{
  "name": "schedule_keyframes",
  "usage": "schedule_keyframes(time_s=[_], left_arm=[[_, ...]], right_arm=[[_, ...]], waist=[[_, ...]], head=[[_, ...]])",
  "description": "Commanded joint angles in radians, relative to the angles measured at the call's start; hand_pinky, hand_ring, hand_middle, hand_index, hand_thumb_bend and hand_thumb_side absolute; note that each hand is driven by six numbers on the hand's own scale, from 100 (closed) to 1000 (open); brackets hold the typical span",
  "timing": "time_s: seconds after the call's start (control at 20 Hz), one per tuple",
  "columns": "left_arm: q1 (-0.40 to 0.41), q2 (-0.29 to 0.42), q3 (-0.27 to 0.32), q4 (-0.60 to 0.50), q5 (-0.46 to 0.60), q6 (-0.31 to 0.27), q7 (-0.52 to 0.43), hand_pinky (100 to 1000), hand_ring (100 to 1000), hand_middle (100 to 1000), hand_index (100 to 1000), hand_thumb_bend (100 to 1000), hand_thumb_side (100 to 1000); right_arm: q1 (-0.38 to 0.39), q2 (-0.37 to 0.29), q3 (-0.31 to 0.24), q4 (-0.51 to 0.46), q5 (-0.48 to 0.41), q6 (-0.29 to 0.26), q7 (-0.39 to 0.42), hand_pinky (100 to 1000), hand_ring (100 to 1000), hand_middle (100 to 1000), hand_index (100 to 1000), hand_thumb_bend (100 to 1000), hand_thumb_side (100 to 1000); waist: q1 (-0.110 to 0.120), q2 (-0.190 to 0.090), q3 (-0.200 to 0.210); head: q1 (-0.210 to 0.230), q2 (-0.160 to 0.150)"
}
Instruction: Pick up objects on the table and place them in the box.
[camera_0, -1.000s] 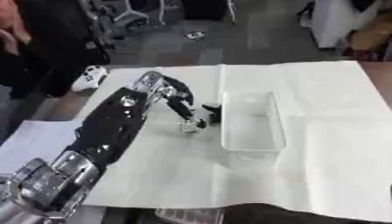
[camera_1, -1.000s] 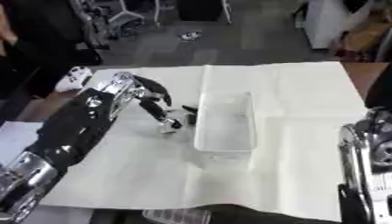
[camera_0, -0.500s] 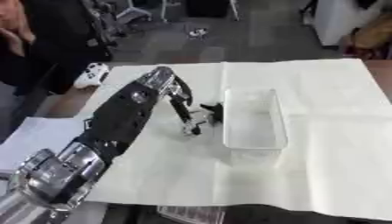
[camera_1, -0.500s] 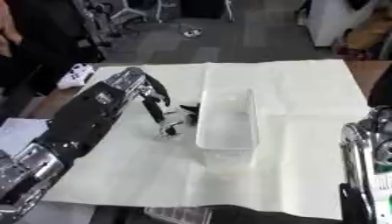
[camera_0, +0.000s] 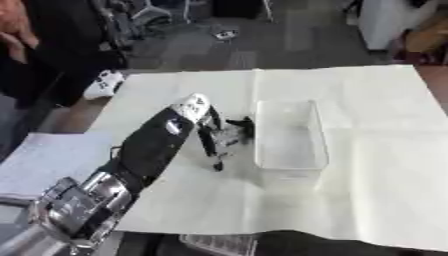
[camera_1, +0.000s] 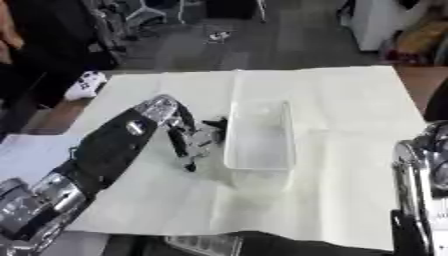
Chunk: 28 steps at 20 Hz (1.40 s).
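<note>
A clear plastic box (camera_0: 289, 132) stands in the middle of the white cloth (camera_0: 367, 95) and looks empty. My left arm comes in from the lower left, and my left hand (camera_0: 208, 131) hangs just left of the box's wall. Its dark fingers (camera_0: 215, 159) point down toward the cloth and a dark object lies by the box. I cannot make out whether the hand is open or holds anything. My right hand (camera_1: 418, 190) shows only at the lower right edge of the right eye view, away from the box.
A white item (camera_0: 103, 82) lies off the cloth's back left corner. Paper sheets (camera_0: 44, 155) lie at the left. A wire tray (camera_0: 219, 244) pokes out below the front edge. A person in dark clothes stands at the far left.
The camera has shifted a little. My left hand stays beside the box's left wall, its fingers now reaching slightly lower toward the cloth.
</note>
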Motion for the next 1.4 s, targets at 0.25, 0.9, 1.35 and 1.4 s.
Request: schedule_keyframes(time_s=[0.25, 0.9, 1.35, 1.4], left_arm=[[-0.051, 0.019, 0.035, 0.005, -0.019, -0.039, -0.067, 1000, 1000, 975, 977, 832, 1000], [-0.161, 0.056, 0.035, -0.086, 0.107, 0.038, -0.223, 1000, 1000, 933, 933, 867, 1000], [-0.147, 0.029, 0.056, -0.032, 0.056, 0.087, -0.160, 1000, 1000, 917, 922, 806, 1000], [-0.146, 0.026, 0.057, -0.027, 0.050, 0.087, -0.158, 1000, 1000, 917, 921, 806, 1000]], right_arm=[[-0.020, 0.008, 0.005, -0.013, -0.008, 0.001, 0.009, 529, 541, 576, 744, 100, 1000], [-0.020, 0.014, 0.013, -0.013, -0.012, -0.002, 0.015, 528, 542, 576, 743, 100, 1000], [-0.033, 0.036, 0.022, -0.013, -0.013, -0.013, 0.016, 527, 542, 576, 743, 100, 1000], [-0.034, 0.037, 0.023, -0.013, -0.013, -0.014, 0.016, 527, 542, 576, 743, 100, 1000]], waist=[[-0.003, -0.006, 0.000], [0.008, -0.013, -0.013], [0.020, -0.003, -0.037], [0.020, -0.003, -0.038]], head=[[0.022, 0.006], [0.041, 0.025], [0.056, 0.013], [0.054, 0.012]])
